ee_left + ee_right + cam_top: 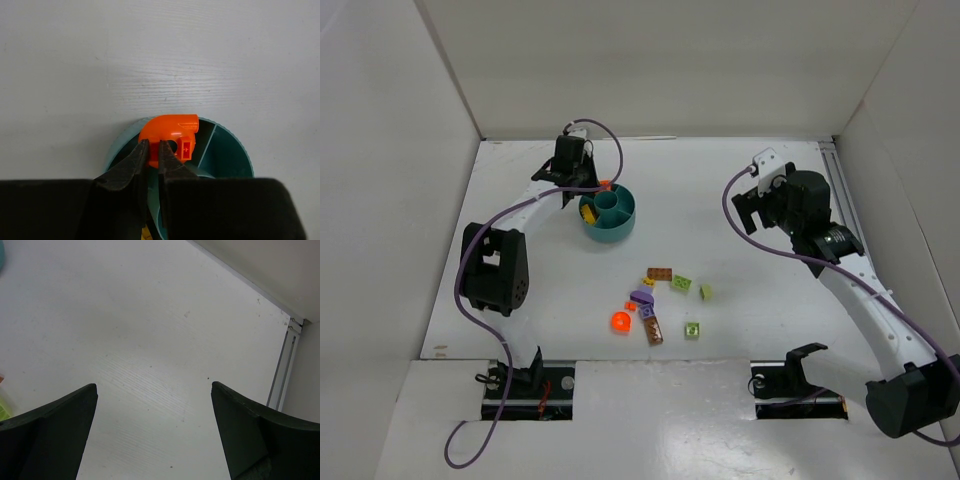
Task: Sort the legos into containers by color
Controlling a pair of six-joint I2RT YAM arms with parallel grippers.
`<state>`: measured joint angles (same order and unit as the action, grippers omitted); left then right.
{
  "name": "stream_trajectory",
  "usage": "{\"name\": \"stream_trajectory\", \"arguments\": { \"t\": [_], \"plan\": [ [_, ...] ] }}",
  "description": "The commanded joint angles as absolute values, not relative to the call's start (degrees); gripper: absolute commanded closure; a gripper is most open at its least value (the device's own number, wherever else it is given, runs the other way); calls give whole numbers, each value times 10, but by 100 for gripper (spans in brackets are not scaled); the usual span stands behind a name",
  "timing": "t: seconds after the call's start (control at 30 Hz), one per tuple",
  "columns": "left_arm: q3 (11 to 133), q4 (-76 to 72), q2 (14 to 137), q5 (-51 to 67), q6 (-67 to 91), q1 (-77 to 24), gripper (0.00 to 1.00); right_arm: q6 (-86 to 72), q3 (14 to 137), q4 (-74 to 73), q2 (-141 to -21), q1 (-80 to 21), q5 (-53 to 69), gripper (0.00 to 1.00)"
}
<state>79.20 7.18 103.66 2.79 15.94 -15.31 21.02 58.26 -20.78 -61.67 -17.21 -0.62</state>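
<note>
My left gripper [154,146] is shut on an orange-red lego [172,136], holding it over the far compartments of the round teal dish [235,152]. From above, that gripper [592,186] sits at the dish's [622,231] back-left rim, and a yellow lego [590,211] lies in a left compartment. More legos lie loose on the table: a brown one [658,273], lime green ones [681,285] [692,329], a purple one [642,296] and a round orange one [620,321]. My right gripper [153,386] hangs open over bare table, at the right [752,208].
White walls close in the table on the left, back and right. A metal rail [286,367] runs along the right wall. The arm bases stand at the near edge, with purple cables [735,215] looping off both arms.
</note>
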Motion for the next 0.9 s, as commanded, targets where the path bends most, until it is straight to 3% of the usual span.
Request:
{"name": "stream_trajectory", "arguments": {
  "t": [0.0, 0.17, 0.53, 0.87],
  "plan": [
    [788, 69, 1034, 71, 159, -156, 100, 207, 583, -206, -603, -168, -12, 0],
    [788, 69, 1034, 63, 159, -156, 100, 207, 583, -206, -603, -168, -12, 0],
    [771, 81, 984, 40, 153, -156, 76, 213, 577, -195, -603, -163, -7, 0],
    [771, 85, 935, 40, 147, -156, 71, 213, 577, -178, -603, -163, 22, 0]
  ]
}}
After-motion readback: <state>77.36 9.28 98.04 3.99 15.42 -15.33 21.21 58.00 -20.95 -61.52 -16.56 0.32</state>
